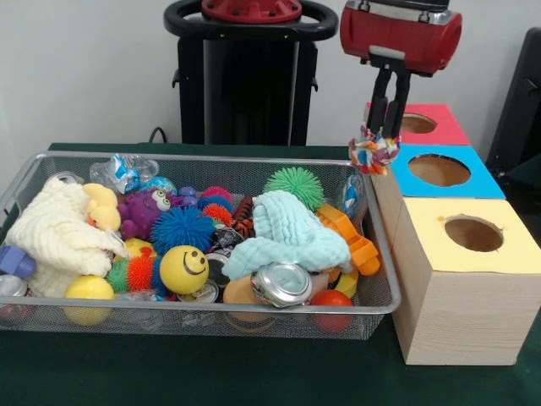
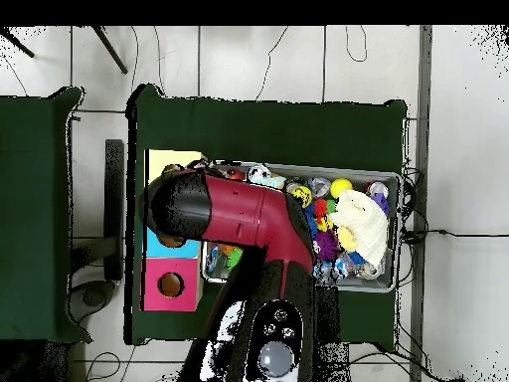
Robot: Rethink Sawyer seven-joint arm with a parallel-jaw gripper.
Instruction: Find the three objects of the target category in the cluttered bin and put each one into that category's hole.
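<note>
Bright, even light; soft shadows.

The wire bin (image 1: pixel 34 173) fills the left and centre of the front view, standing on the table (image 1: pixel 211 372). Three wooden boxes run in a row along its right side: the largest box (image 1: pixel 465 313) at lower right, a second box (image 1: pixel 439 173) behind it, a third (image 1: pixel 427 123) furthest back at upper right. Each has a round hole on top; the hole (image 1: pixel 473 233) of the largest lies nearest the frame's bottom. The gripper (image 1: pixel 380 131) hangs at upper right, holding a fabric piece (image 1: pixel 373 155) above the bin's far right corner, just left of the second box. Inside the bin, a cloth (image 1: pixel 55 233) lies at left, another cloth (image 1: pixel 292 233) right of centre, a smiley ball (image 1: pixel 183 269) and a can (image 1: pixel 281 284) along the front.
</note>
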